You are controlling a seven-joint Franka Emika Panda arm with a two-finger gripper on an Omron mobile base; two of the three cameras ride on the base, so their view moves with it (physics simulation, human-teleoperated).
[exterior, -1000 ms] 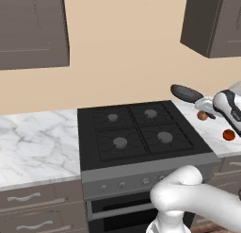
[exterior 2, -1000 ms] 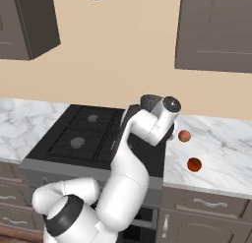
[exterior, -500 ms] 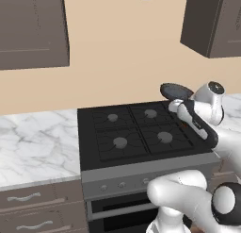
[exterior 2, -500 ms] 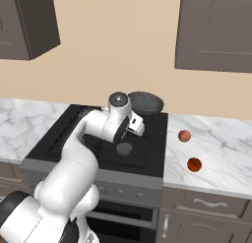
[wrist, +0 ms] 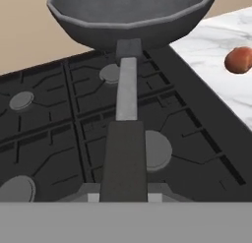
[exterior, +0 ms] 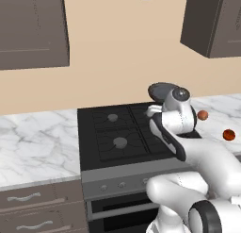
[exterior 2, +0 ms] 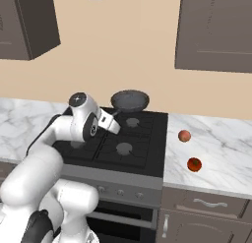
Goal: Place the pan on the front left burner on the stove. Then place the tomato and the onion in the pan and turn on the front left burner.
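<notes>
The dark grey pan [wrist: 130, 15] hangs in the air above the right rear part of the black stove [exterior: 101, 133], and its long handle [wrist: 125, 138] runs back into my gripper [wrist: 123, 195], which is shut on it. From the right base view the pan [exterior 2: 130, 100] floats near the wall with my gripper [exterior 2: 114, 120] just below and left of it. The front left burner [exterior: 120, 142] is bare, to the pan's left and nearer the front. On the marble counter right of the stove lie the pale onion [exterior 2: 184, 136] and, closer to the front, the red tomato [exterior 2: 194, 164].
Grey knobs [exterior: 113, 185] line the stove's front panel. Marble counter [exterior: 33, 142] stretches to the left of the stove. Dark wall cabinets [exterior: 33, 29] hang at upper left and upper right, well above the pan. My arm's white links cross the stove's right side.
The arm has swung left, carrying the pan from above the right counter to above the stove's right rear. Tomato and onion have stayed put.
</notes>
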